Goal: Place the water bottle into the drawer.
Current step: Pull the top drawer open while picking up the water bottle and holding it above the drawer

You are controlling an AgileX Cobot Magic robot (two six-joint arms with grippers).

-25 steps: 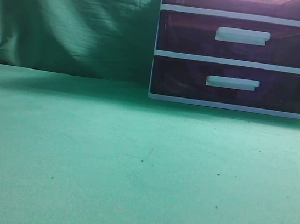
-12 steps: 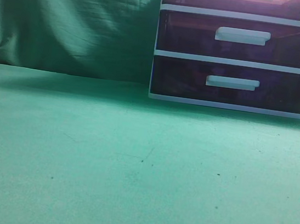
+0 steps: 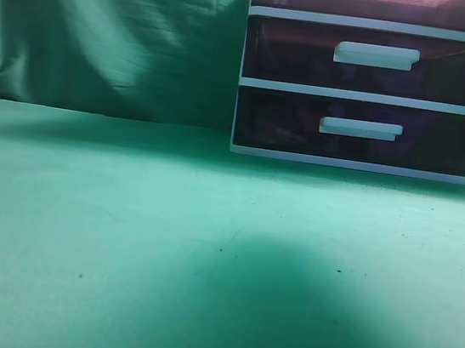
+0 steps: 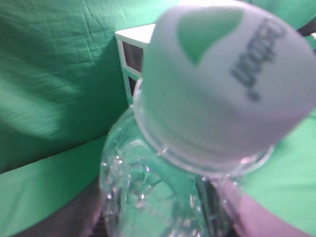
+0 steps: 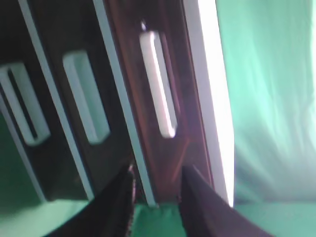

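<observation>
The water bottle (image 4: 163,192) is clear plastic with a white cap (image 4: 222,84) and fills the left wrist view. My left gripper (image 4: 158,217) has a dark finger on each side of the bottle's body and is shut on it. The drawer unit (image 3: 363,97) has dark purple drawers with white handles and stands at the back right of the table, all visible drawers shut. Its corner shows behind the bottle (image 4: 129,54). My right gripper (image 5: 158,173) is open and empty, close in front of the drawer unit (image 5: 158,84). Neither gripper shows in the exterior view.
A green cloth covers the table (image 3: 125,211) and hangs as a backdrop (image 3: 106,29). A dark shadow (image 3: 282,318) lies on the cloth at the front middle.
A broad dark shadow has spread over the front middle of the table in the exterior view. The drawer unit has not moved.
</observation>
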